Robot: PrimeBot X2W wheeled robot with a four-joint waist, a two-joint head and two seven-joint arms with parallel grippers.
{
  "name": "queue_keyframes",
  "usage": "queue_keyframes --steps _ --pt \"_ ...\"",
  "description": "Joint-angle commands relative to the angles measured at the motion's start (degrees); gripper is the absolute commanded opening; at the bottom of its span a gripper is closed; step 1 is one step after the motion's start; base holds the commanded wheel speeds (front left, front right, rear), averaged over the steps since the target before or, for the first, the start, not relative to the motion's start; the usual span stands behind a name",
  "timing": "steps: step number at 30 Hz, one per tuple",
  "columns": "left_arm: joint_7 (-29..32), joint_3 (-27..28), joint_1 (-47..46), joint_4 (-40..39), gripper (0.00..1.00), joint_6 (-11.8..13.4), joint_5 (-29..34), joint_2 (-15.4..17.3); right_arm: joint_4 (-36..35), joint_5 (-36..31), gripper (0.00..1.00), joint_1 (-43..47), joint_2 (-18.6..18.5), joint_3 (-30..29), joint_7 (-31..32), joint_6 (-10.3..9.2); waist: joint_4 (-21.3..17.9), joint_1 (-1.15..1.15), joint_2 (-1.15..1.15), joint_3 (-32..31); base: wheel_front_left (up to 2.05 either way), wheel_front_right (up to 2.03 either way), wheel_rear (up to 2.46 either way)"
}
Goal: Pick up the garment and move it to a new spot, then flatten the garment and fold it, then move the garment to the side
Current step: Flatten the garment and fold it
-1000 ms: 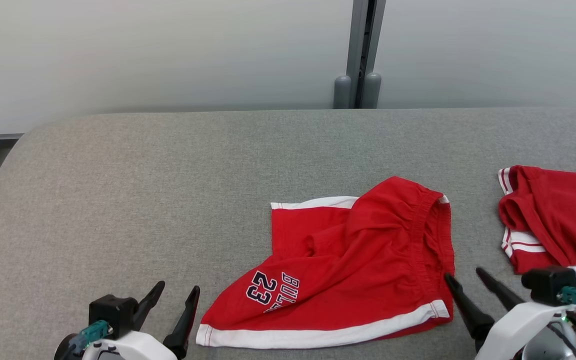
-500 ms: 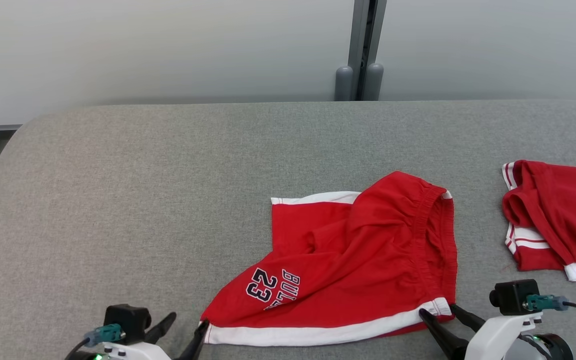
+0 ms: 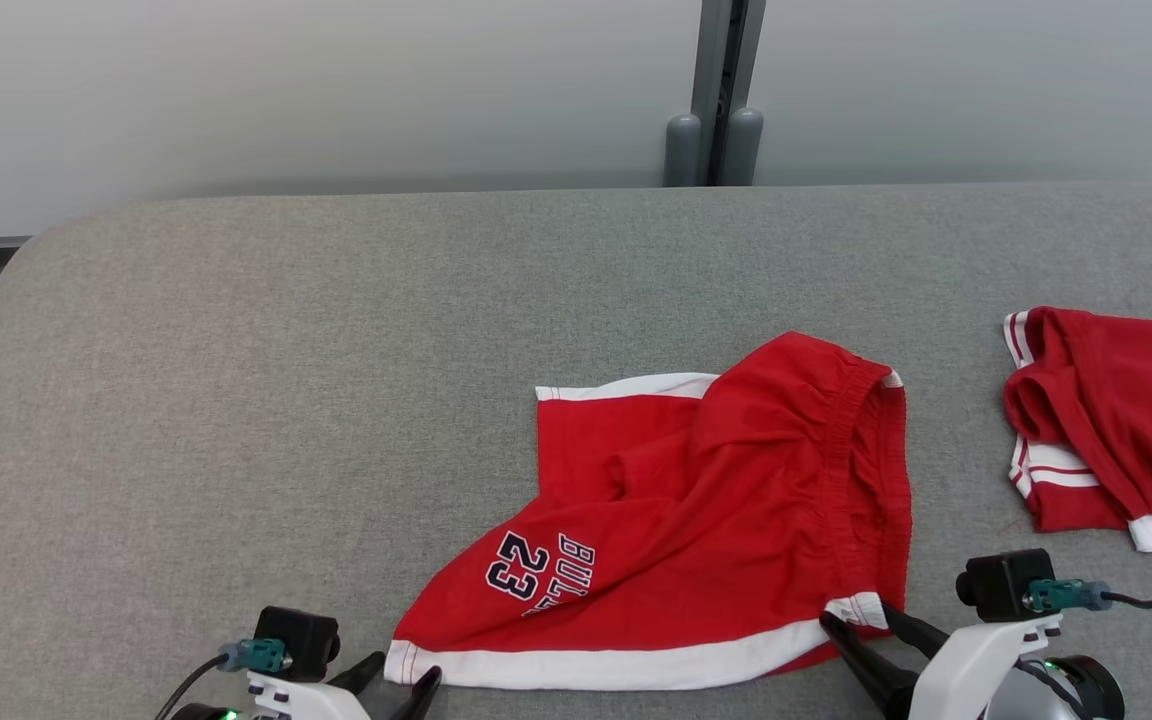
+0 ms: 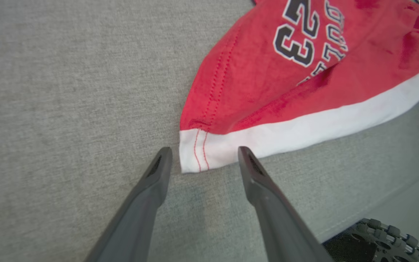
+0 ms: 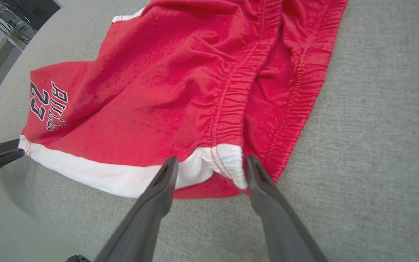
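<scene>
Two end effectors sit at the near edge of the grey desk (image 3: pixel 286 400), one at each near corner of a pair of red shorts (image 3: pixel 716 520). The shorts lie crumpled on the desk, right of centre and close to the near edge. A white hem band (image 3: pixel 616 665) runs along their near side, and an elastic waistband (image 3: pixel 856 470) runs up their right side. The number 23 (image 3: pixel 516 565) is printed in dark, white-edged figures near the left corner, with letters beside it.

The left end effector (image 3: pixel 404 675) is at the left end of the white hem. Its two dark fingers stand apart and hold nothing. In the left wrist view, the corner of the hem lies between the two fingertips, with a gap on the outer side, and the inner fingertip is right at the edge of the band.

The right end effector (image 3: pixel 858 617) is at the right end of the hem, where the band meets the waistband. Its fingers are also spread and not clamped. In the right wrist view, the bunched white corner sits between the two tips. One finger seems to touch the cloth, and the other lies over the band. A fold of red cloth shows under the corner.

A second red garment (image 3: pixel 1106 420) with white stripes lies well apart at the desk's right edge.
</scene>
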Motion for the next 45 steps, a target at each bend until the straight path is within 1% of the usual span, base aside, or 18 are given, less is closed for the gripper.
queue_keyframes --steps 1,2,3,4,5,6,7,8,13,17,22,27,30,33,36,40,45 --pt "-0.5 -0.3 -1.4 0.8 0.68 -0.1 -0.5 0.5 0.1 0.4 0.8 -0.7 -0.3 -0.1 -0.2 0.01 -0.1 0.0 0.0 0.2 0.0 0.0 0.0" --pt "-0.7 -0.8 -1.8 1.4 0.58 -0.1 -0.9 0.6 0.1 0.4 0.78 -0.8 -0.3 0.1 -0.3 0.01 -0.2 0.0 0.0 0.3 0.0 0.0 0.0" --pt "-0.8 -1.4 -2.3 2.0 0.48 -0.1 -1.3 0.7 0.2 0.5 0.71 -0.8 -0.4 0.2 -0.4 0.01 -0.3 0.0 0.0 0.4 0.0 0.0 0.0" --pt "-0.9 -1.8 -2.7 2.6 0.38 -0.1 -1.7 0.7 0.3 0.5 0.56 -0.9 -0.4 0.4 -0.5 0.01 -0.3 0.0 0.0 0.4 0.0 0.0 0.0" --pt "-1.2 -2.3 -3.0 3.2 0.05 -0.1 -2.1 0.8 0.3 0.6 0.47 -1.1 -0.4 0.5 -0.6 0.01 -0.4 0.0 0.0 0.5 0.0 0.0 0.0" --pt "-1.3 -2.8 -3.3 3.7 0.0 -0.1 -2.5 0.9 0.3 0.7 0.33 -1.2 -0.4 0.7 -0.7 0.01 -0.4 0.0 0.0 0.5 0.0 0.0 0.0" --pt "-1.5 -3.3 -3.6 4.2 0.0 -0.1 -2.8 1.1 0.3 0.8 0.14 -1.3 -0.4 0.9 -0.7 0.01 -0.4 0.0 0.0 0.5 0.0 0.0 0.0" --pt "-1.8 -3.7 -3.9 4.5 0.0 -0.1 -3.2 1.2 0.4 0.9 0.0 -1.4 -0.5 1.0 -0.8 0.01 -0.5 0.0 0.0 0.5 0.0 0.0 0.0" --pt "-3.9 -4.0 -4.2 4.8 0.0 -0.1 -4.5 2.2 0.0 1.4 0.0 -1.5 -1.0 1.4 -1.7 0.01 -0.3 0.0 0.0 0.3 0.0 0.0 0.0" --pt "-5.4 -3.3 -3.4 2.7 0.0 -0.1 -5.7 3.0 -0.4 1.6 0.0 -1.3 -1.5 0.6 -3.1 0.01 -0.1 0.0 0.0 -0.2 0.0 0.0 0.0" --pt "-6.5 -2.3 -2.7 -2.1 0.0 0.0 -6.3 4.2 -2.6 3.0 0.0 -1.2 -2.3 -1.0 -5.7 0.01 0.3 0.0 0.0 -0.5 0.0 0.0 0.0" --pt "-6.5 -1.4 -4.5 -7.2 0.0 0.2 -7.0 5.2 -4.8 5.4 0.0 -2.4 -2.9 -1.8 -7.8 0.01 0.4 0.0 0.0 -0.4 0.0 0.0 0.0" --pt "-5.6 -1.0 -6.6 -9.8 0.0 0.1 -7.4 6.8 -5.4 7.0 0.0 -4.4 -3.5 -1.7 -8.9 0.01 0.1 0.0 0.0 0.5 0.0 0.0 0.0" --pt "-4.4 -0.9 -10.7 -11.7 0.0 0.0 -7.9 8.2 -5.6 8.6 0.0 -8.0 -4.5 -1.3 -10.1 0.01 0.0 0.0 0.0 2.6 0.0 0.0 0.0" --pt "-3.4 -1.3 -17.0 -11.6 0.0 0.0 -8.0 10.3 -5.4 9.9 0.0 -13.2 -5.0 -0.9 -11.8 0.01 0.0 0.0 0.0 5.7 0.0 0.0 0.0" --pt "-2.9 -4.0 -27.9 -9.6 0.0 -0.1 -8.9 12.6 -3.9 12.1 0.0 -22.1 -6.1 0.2 -14.0 0.01 -0.1 0.0 0.0 10.3 0.0 0.0 0.0" --pt "-3.4 -8.4 -43.0 -4.8 0.0 -0.1 -10.5 15.1 -0.4 14.8 0.0 -35.5 -7.2 3.5 -15.7 0.01 -0.9 0.0 0.0 16.1 0.0 0.0 0.0"
